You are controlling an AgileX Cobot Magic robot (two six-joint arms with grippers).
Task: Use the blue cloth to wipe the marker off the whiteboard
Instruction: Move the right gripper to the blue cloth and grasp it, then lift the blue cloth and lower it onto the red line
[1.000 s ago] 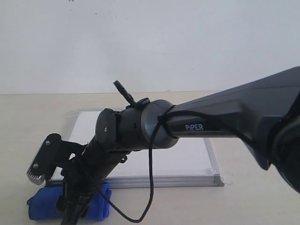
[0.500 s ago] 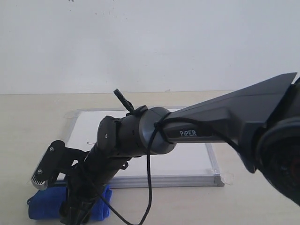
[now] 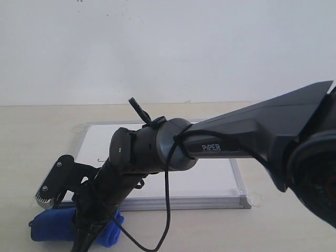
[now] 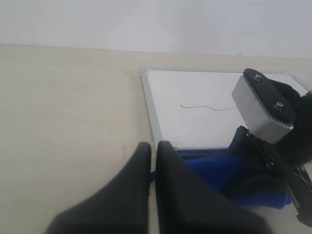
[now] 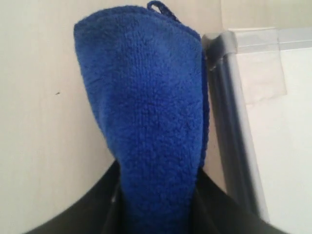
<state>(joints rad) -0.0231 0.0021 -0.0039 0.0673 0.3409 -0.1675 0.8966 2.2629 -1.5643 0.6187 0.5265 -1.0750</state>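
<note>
1 pincer (right) around blue cloth

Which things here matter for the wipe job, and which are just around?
Job: cloth, whiteboard, marker line, right end effector gripping the cloth.
Not in use: left end effector, shut and empty; table; cable.

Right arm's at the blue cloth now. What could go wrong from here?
The right gripper seems to pinch only the middle of the blue cloth, so it may slip or unfold mid-wipe. The cloth lies right beside the frame of the whiteboard; dragging it across could snag there. The arm's loose cable could trail over the marker.
</note>
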